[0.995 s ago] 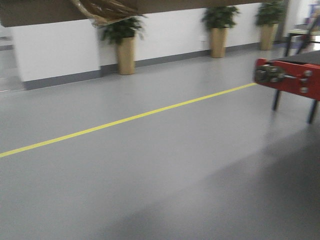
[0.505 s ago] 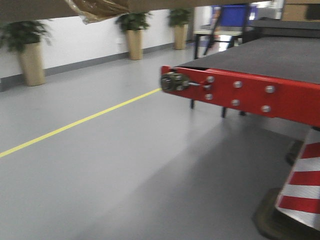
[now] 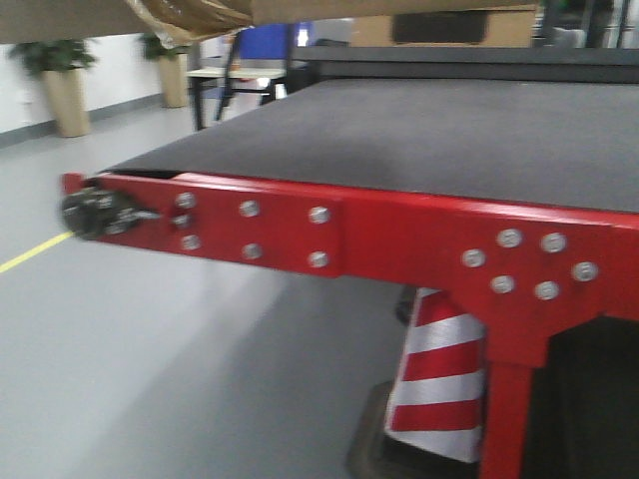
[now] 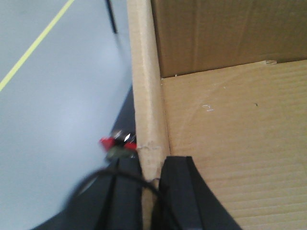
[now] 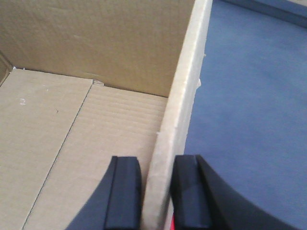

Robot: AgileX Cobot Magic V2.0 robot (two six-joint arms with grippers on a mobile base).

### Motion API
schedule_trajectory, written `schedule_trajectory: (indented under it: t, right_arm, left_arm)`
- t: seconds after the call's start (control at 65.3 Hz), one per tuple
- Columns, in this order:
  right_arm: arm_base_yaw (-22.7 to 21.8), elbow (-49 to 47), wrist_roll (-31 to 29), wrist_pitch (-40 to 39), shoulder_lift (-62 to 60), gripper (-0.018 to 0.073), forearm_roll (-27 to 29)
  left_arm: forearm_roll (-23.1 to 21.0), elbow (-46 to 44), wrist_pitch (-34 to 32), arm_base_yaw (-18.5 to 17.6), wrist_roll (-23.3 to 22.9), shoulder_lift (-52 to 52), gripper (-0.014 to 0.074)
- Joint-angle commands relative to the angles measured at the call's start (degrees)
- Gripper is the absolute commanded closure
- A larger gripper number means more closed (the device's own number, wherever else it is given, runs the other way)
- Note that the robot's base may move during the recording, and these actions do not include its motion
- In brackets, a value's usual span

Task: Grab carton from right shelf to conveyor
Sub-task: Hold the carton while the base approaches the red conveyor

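Across the middle of the front view runs the conveyor (image 3: 399,130), its dark belt bare in the part that shows and its red side frame (image 3: 399,244) filling the frame from left to right. Grey floor (image 3: 150,379) with a yellow line (image 3: 30,254) takes the lower left. Along the very top edge sits the underside of the carton (image 3: 60,15), a brown strip with a loose piece of tape (image 3: 190,15) hanging at upper left; it is held aloft, above the belt's height and apart from it.

Judging by this, the pick from the shelf is done and the carry is nearly over. What seems left is to bring the carton over the belt, lower it and let go.

Both wrist views look down into the carton, which is open at the top. Only bare corrugated board shows on its floor and walls, so it looks empty in the parts seen.

At lower right of the front view a red-and-white striped cone (image 3: 439,379) stands under the frame beside its leg.

At the bottom centre of the left wrist view, the left gripper (image 4: 152,167) pinches the carton's wall, one black finger on each side. The right gripper (image 5: 157,165) clamps the opposite wall the same way, with blue-grey belt showing beyond it at right.
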Motion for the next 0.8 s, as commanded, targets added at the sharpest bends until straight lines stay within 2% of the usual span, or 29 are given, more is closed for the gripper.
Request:
schedule_trajectory:
  t: [0.0, 0.781]
  right_arm:
    - [0.3, -0.4, 0.1, -4.0, -0.9, 0.0626, 0.7]
    - [0.3, -0.4, 0.1, -4.1, -0.9, 0.0626, 0.7]
  left_arm:
    - [0.3, -0.2, -2.0, -0.7, 0.2, -0.4, 0.0615]
    - [0.3, -0.2, -2.0, -0.7, 0.2, -0.4, 0.0615]
